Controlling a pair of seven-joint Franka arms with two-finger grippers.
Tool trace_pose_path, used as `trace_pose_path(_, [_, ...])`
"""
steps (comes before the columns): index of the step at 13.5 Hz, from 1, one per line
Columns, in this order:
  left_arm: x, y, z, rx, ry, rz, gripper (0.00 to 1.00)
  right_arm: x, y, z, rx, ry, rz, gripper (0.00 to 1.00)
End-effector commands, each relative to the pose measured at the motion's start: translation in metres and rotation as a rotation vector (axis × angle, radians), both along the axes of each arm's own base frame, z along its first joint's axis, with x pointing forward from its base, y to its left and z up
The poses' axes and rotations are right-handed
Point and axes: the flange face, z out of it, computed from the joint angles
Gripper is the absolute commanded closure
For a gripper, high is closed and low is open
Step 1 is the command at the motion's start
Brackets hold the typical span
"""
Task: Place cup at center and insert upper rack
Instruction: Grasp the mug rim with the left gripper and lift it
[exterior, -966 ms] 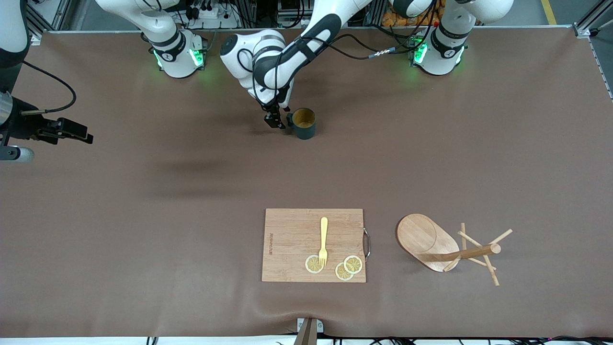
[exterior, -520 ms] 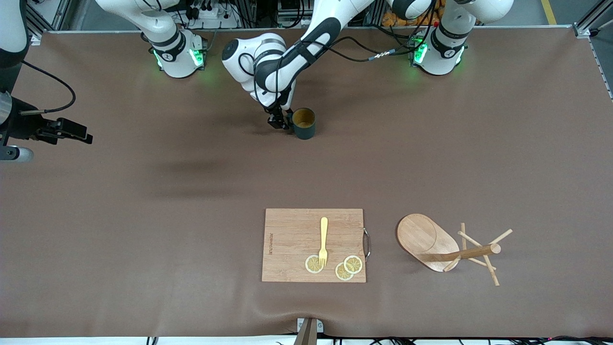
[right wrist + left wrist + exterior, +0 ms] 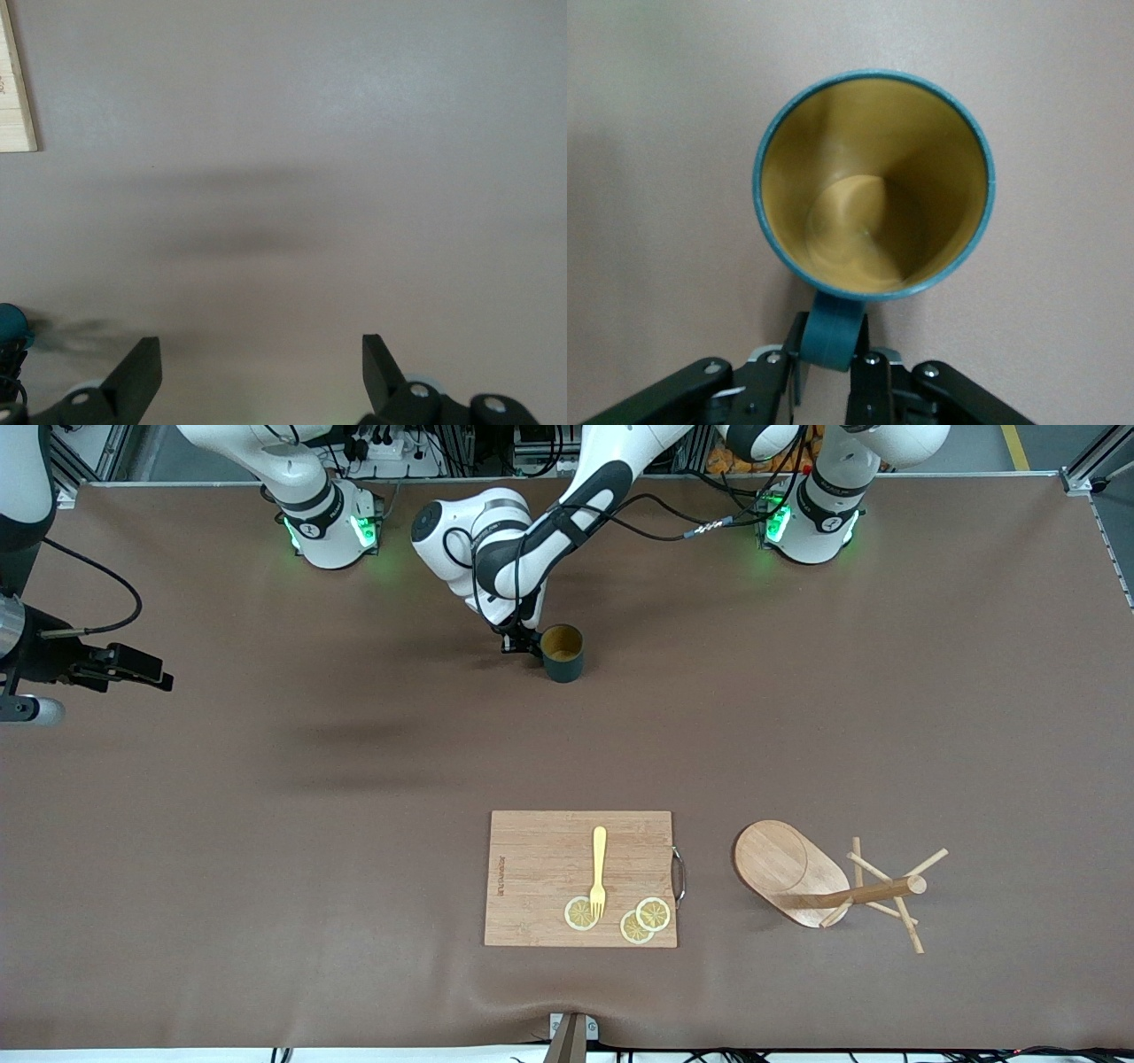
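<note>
The dark teal cup (image 3: 563, 653) stands upright on the brown table, near the robots' bases and about midway between them. In the left wrist view its yellowish-tan inside (image 3: 873, 181) faces the camera. My left gripper (image 3: 521, 644) is down beside it, shut on the cup's loop handle (image 3: 833, 329), one finger on each side. The wooden mug tree (image 3: 797, 872) lies tipped on its side near the front camera, toward the left arm's end. My right gripper (image 3: 151, 676) waits open and empty in the air at the right arm's end, and it also shows in the right wrist view (image 3: 261, 372).
A rectangular wooden cutting board (image 3: 532, 868) lies near the front camera, beside the mug tree, with a yellow fork (image 3: 599, 872) and three lemon slices (image 3: 653, 913) on it. Its corner shows in the right wrist view (image 3: 13, 88).
My left gripper has come down and in toward the cup, and its fingers now sit around the handle. The cup, the mug tree and the right arm have not moved.
</note>
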Motion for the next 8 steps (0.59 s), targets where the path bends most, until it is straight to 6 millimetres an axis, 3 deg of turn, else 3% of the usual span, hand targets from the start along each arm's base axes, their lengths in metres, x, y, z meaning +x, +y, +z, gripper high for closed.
trace_pose_path(1, [0.010,0.000,0.019,-0.025,-0.023,0.100,1.00,-0.009,0.003,0.005,-0.008,-0.009,0.010,0.00])
trace_pose_path(4, [0.024,0.000,0.070,-0.094,0.001,0.083,1.00,-0.009,0.005,0.005,-0.008,-0.009,0.013,0.00])
trace_pose_path(8, [0.081,0.029,0.168,-0.228,0.079,0.040,1.00,-0.008,0.006,0.004,-0.011,-0.010,0.014,0.00])
